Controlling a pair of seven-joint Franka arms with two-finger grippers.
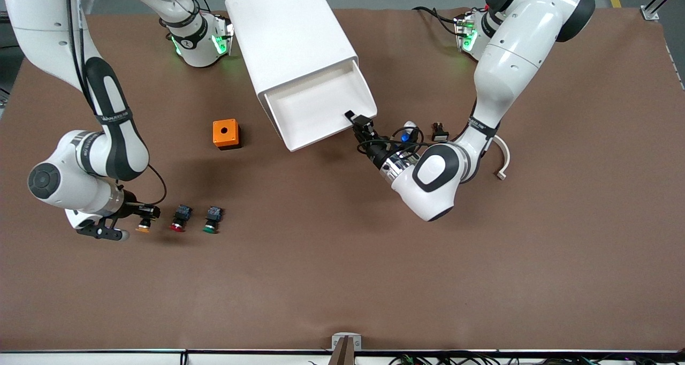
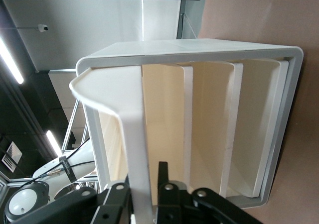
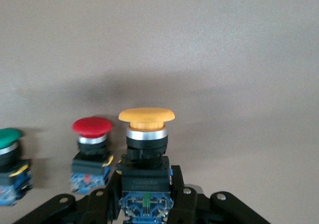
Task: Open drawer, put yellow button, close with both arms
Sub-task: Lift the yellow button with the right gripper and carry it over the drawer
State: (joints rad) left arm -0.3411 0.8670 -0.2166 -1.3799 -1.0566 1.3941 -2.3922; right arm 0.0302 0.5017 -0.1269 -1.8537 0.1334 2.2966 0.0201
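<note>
My right gripper (image 1: 143, 213) is clamped on the blue-grey rear block of the yellow button (image 1: 143, 225), low at the right arm's end of the brown table (image 1: 342, 279). In the front view the button's long axis runs from 12 to 6 o'clock, its yellow cap pointing at 6 o'clock, toward the front camera. In my right wrist view the cap (image 3: 146, 115) sits beyond my closed fingers (image 3: 180, 194), which press the black body from both sides. A red button (image 1: 179, 218) lies just beside it, and a green button (image 1: 212, 220) beside that, both pointing the same way. My right arm (image 1: 109, 135) drops from its base, folds at the elbow and ends with the wrist close to the table.

The white cabinet (image 1: 291, 38) stands upright in the middle of the table, and its top drawer (image 1: 316, 108) is pulled out toward 5 o'clock in the front view. My left gripper (image 1: 357, 123) sits at the drawer's front corner, the front lip (image 2: 130, 134) running between my fingers (image 2: 115, 196); I cannot tell whether they pinch it. My left arm (image 1: 514, 60) reaches down from its base, bends and points the wrist at 10 o'clock.

An orange box (image 1: 226, 134) stands between the cabinet and the buttons.
</note>
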